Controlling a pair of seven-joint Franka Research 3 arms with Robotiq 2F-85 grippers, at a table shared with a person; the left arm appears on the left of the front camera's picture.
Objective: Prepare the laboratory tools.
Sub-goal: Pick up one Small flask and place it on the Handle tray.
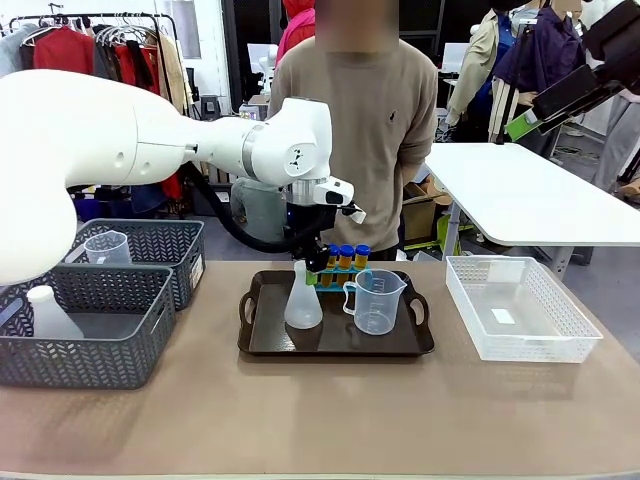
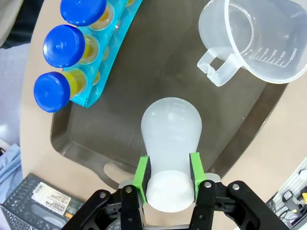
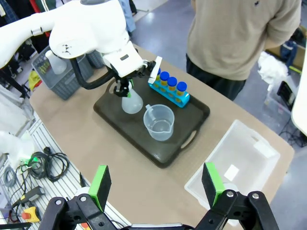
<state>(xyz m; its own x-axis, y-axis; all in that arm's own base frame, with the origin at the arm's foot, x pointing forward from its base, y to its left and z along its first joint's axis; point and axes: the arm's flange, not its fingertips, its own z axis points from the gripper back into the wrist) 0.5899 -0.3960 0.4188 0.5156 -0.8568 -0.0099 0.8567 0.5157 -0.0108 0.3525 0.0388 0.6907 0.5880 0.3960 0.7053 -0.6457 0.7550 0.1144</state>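
At the far left of the table stand 2 grey woven baskets, the near one holding a frosted white flask and the far one a clear beaker. The left arm reaches across to the dark brown tray in the middle. Its left gripper is closed on the neck of the frosted white conical flask: in the left wrist view the neck sits squarely between the 2 green pads, both pressing its sides, while the wide base stands on the tray floor.

From that flask, the blue rack of amber-yellow tubes with blue caps lies at 10 o'clock in the wrist view, with 3 caps showing there. The clear plastic handled measuring beaker stands at 2 o'clock, apart from the flask, its handle turned toward it.

A person in a beige sweater stands at the far side behind the tray.

To the right of the tray sits a white mesh basket. The right gripper hangs high above the table's near edge, its jaws spread wide with nothing between them.
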